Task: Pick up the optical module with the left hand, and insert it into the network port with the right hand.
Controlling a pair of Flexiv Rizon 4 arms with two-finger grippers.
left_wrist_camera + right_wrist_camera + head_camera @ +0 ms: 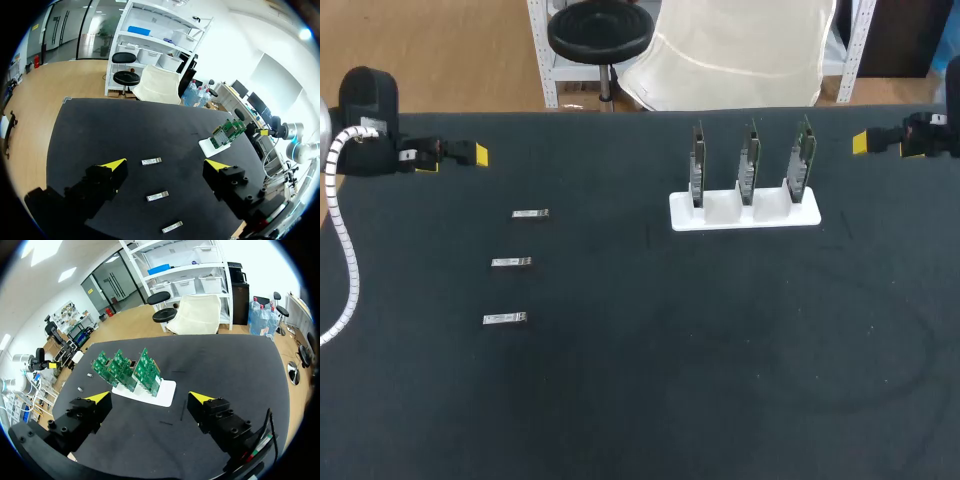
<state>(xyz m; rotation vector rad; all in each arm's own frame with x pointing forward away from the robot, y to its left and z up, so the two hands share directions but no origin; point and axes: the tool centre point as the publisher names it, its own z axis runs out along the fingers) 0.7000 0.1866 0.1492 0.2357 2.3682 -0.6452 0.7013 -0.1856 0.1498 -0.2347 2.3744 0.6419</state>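
Note:
Three small silver optical modules lie in a column on the black table: one farthest back (530, 214) (151, 161), one in the middle (511, 262) (157, 196), one nearest the front (504, 319) (172, 227). Three green network cards (749, 164) (131, 370) stand upright in a white holder (744, 215) (164, 393). My left gripper (478, 155) (165, 164) hangs open at the far left, above and behind the modules. My right gripper (861, 143) (150, 396) hangs open at the far right, beside the holder. Neither holds anything.
A white corrugated cable (345, 255) runs down from my left arm along the table's left edge. The black table mat (720, 350) stretches wide between the modules and the holder and toward the front.

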